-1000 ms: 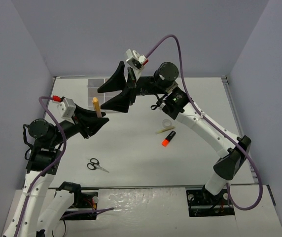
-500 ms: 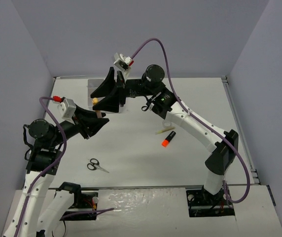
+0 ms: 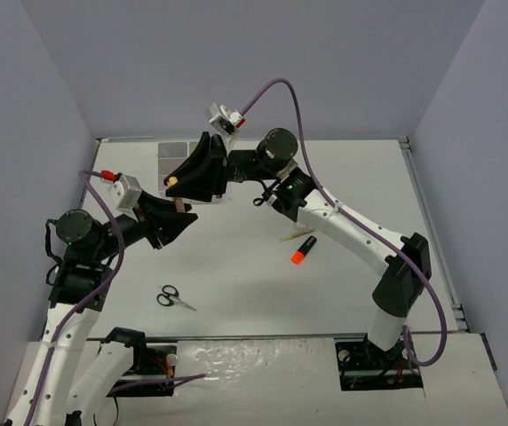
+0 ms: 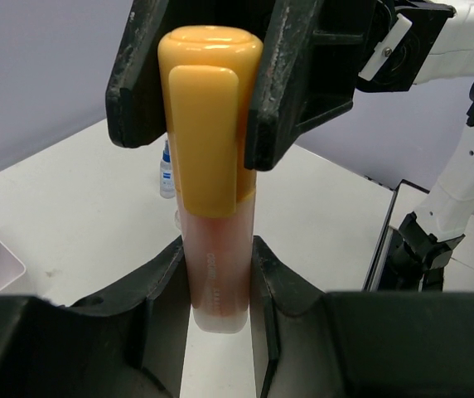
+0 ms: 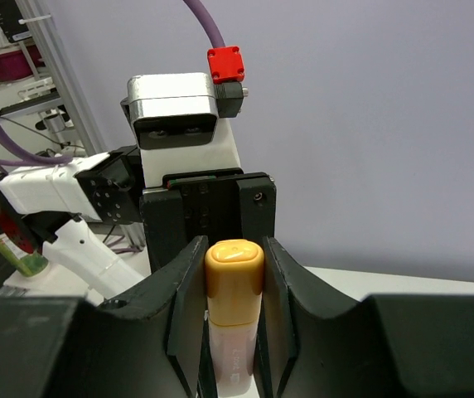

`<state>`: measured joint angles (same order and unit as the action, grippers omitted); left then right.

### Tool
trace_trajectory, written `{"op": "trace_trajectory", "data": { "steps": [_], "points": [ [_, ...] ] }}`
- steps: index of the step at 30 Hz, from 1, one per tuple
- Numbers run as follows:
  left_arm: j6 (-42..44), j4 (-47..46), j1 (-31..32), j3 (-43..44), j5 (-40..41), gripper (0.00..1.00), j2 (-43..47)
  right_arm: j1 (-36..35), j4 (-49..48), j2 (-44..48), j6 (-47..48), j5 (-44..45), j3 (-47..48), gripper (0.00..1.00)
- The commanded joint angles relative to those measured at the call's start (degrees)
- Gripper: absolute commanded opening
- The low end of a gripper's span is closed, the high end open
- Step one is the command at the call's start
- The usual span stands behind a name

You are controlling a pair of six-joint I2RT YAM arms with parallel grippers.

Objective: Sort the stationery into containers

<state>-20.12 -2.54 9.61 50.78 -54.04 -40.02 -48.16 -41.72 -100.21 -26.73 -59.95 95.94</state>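
- Yellow cap up, the yellow marker (image 4: 212, 141) hangs upright over the desk (image 3: 236, 284), upper left of ctr in the top view, just below the containers (image 3: 170, 151) in frame.
- Grip: left gripper (image 4: 216, 257) grasps its pale barrel low down; right gripper (image 5: 233, 249) is clenched on the cap, fingers flush on both sides.
- Step looks like a hand-over, L to R. To do it well: R grip must be firm before L lets go; L then opens wide & backs straight off, no twist, else the marker may tilt or the cap pull off.
- Pose: left arm folded at frame left, wrist aimed up & right; right arm stretched long from lower right, wrist aimed left, grippers nose to nose.
- Unsorted on the desk: scissors (image 3: 172, 296), orange marker (image 3: 302, 249).
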Motion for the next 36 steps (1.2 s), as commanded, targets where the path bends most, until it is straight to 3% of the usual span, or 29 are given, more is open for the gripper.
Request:
{"op": "trace_trajectory", "data": {
  "steps": [1, 13, 24, 30, 36],
  "points": [
    [-0.9, -11.6, -0.8, 7.0, 0.9, 0.0, -0.3, -1.1, -1.9, 2.1, 0.7, -2.4, -3.8, 0.0],
    [-2.9, -15.7, -2.8, 12.3, 1.0, 0.0, -1.7, -1.1, 10.6, 3.4, 11.0, -3.9, -11.9, 0.0],
    [-6.1, -20.7, -5.0, 15.5, 2.8, 0.0, -3.4, -2.4, -4.1, 0.7, 2.8, -2.7, -19.8, 0.0],
    [-6.2, -20.9, -4.9, 16.7, 2.1, 0.0, -3.0, -3.2, -3.9, -0.7, 3.1, -1.7, -20.3, 0.0],
    [-5.1, -21.4, -4.9, 15.5, 2.9, 0.0, -3.0, -4.9, -11.7, -3.3, -2.2, -2.6, -22.7, 0.0]
  ]
}}
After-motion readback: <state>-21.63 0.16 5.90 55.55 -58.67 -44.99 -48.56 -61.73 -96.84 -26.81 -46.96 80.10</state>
